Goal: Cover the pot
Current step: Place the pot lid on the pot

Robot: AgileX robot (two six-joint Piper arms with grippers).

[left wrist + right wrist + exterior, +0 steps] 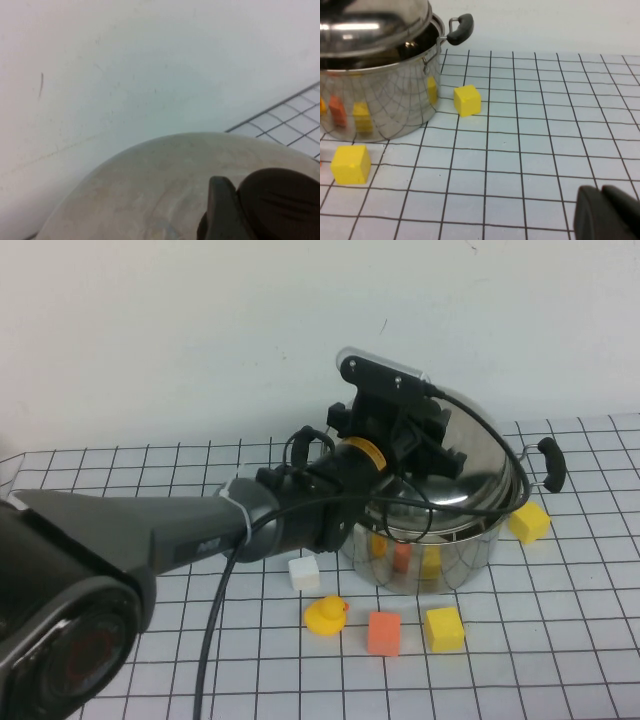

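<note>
Quick count: one pot (440, 555), one lid (480, 475) over it. Blocks: two yellow ones (444, 629) (529, 522), one orange (384, 633), one white (303, 573), so four total. One rubber duck (326, 617). Two grippers: left gripper (415, 445) above the lid, right gripper (607, 212) low beside the pot.

Scattered on a white gridded table (600, 640): a white block (303, 573), a yellow duck (325, 616), an orange block (384, 633), a yellow block (444, 629) in front, and another yellow block (529, 523) off to the right. Behind, a plain white wall (200, 330).
</note>
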